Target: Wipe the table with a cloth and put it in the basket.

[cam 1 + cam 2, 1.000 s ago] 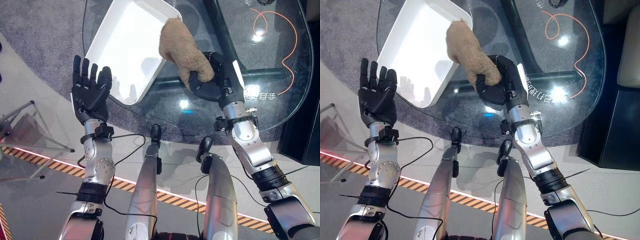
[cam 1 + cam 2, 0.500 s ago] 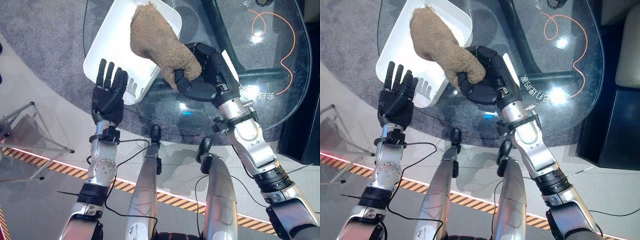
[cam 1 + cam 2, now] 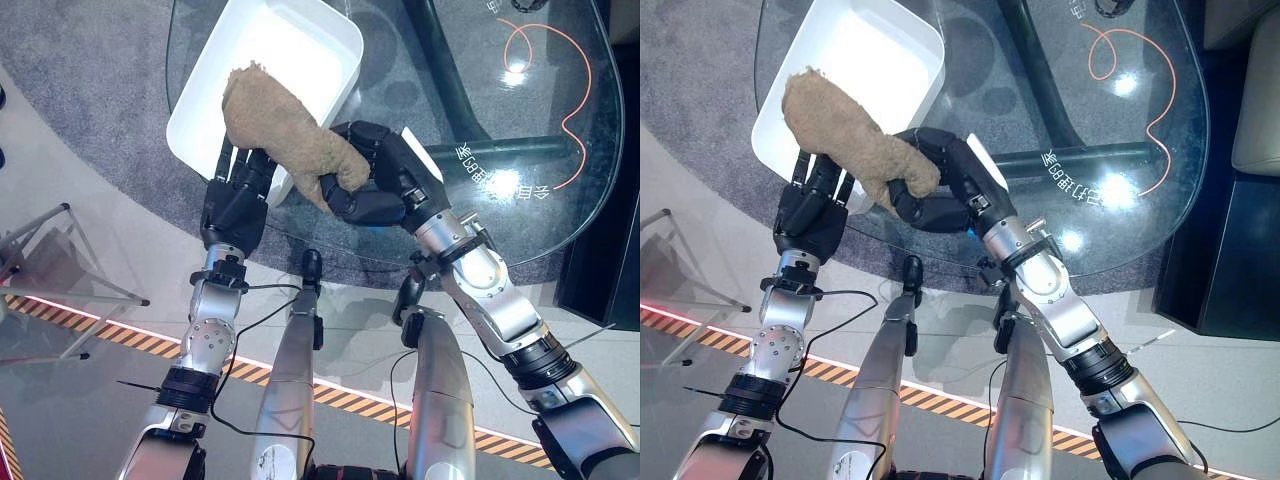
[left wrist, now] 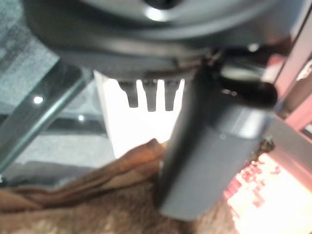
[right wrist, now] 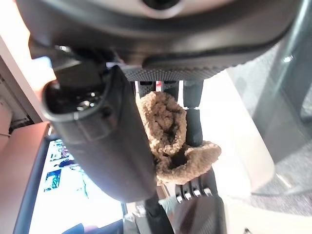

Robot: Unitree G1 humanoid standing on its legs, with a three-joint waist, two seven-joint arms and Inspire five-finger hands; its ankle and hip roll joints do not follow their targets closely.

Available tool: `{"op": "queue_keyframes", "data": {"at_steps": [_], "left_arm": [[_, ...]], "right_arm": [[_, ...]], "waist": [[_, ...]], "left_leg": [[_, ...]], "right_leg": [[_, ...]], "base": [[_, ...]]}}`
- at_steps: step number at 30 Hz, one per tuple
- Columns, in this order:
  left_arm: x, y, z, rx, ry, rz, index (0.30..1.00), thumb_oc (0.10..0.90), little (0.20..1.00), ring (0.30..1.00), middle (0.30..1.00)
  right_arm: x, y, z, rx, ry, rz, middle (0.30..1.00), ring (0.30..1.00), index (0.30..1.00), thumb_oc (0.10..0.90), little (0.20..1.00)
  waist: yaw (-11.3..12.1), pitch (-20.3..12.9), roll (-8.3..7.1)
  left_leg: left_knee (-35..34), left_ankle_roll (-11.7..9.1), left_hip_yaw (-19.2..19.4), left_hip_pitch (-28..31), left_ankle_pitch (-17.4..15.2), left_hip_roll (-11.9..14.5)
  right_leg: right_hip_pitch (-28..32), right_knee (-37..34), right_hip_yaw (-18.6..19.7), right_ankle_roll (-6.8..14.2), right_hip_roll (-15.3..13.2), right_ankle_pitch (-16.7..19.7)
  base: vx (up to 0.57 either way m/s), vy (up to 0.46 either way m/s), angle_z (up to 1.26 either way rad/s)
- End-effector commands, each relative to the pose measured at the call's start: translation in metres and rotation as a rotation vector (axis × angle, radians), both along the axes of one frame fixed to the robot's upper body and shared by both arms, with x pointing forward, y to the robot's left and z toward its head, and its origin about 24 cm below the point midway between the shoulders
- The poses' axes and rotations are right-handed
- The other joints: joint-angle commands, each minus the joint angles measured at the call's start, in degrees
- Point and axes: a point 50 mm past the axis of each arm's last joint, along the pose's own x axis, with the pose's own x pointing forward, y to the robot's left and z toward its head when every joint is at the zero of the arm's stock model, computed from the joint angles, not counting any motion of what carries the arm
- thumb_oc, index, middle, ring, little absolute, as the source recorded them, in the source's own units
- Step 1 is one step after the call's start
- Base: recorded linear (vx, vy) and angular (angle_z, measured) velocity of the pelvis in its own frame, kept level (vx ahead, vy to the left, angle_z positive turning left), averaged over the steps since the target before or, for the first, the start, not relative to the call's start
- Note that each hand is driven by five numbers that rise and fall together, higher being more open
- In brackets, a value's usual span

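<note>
Right hand [image 3: 372, 192] stays clamped on the brown cloth [image 3: 268, 118], now swung left over the white basket's [image 3: 300, 40] near corner. Left hand [image 3: 236, 200] has moved in under the cloth, fingers straight, probably touching. Table [image 3: 520, 120] print unreadable.

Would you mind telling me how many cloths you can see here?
1. The brown cloth is gripped in the right hand and hangs over the near rim of the white basket, draping onto the left hand.
</note>
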Motion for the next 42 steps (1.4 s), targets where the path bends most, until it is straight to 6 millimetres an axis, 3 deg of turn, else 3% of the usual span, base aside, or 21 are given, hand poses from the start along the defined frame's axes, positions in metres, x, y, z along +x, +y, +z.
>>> {"op": "queue_keyframes", "data": {"at_steps": [1,15,23,42], "left_arm": [[-0.010,-0.006,0.053,0.010,-0.299,-0.072,0.900,0.800,0.900,0.900,0.900],[-0.019,-0.018,0.071,0.017,-0.470,-0.195,0.900,0.800,0.900,0.900,0.900],[-0.020,-0.021,0.073,0.031,-0.466,-0.213,0.900,0.800,0.900,0.900,0.900],[-0.026,-0.024,0.075,0.061,-0.498,-0.269,0.900,0.800,0.900,0.900,0.900]], "right_arm": [[-0.053,0.039,0.076,0.092,-0.355,0.345,0.300,0.300,0.300,0.100,0.200],[-0.042,0.039,0.064,0.050,-0.289,0.291,0.300,0.300,0.300,0.100,0.200],[-0.038,0.025,0.068,0.180,-0.294,0.206,0.300,0.300,0.300,0.100,0.200],[-0.026,0.014,0.056,0.173,-0.217,0.072,0.300,0.300,0.300,0.100,0.200]], "waist": [[-0.30,-1.56,-0.55],[-0.31,-1.56,-0.61],[-0.78,-1.56,-0.73],[-1.07,-1.56,-0.66]], "left_leg": [[6.36,3.90,4.06,2.41,-4.70,-3.54],[5.70,3.97,4.04,2.67,-4.53,-3.80],[5.56,4.08,4.07,2.85,-4.61,-3.93],[4.78,4.26,4.20,3.16,-4.38,-4.08]], "right_leg": [[4.05,-9.80,0.11,2.21,2.63,9.35],[3.95,-10.41,0.29,2.27,2.79,9.78],[3.99,-10.55,0.60,2.35,3.09,9.84],[4.14,-11.17,0.70,2.32,3.13,10.17]], "base": [[0.00,0.000,0.00],[0.00,0.000,0.00],[0.00,0.000,0.00],[0.00,0.000,0.00]]}}
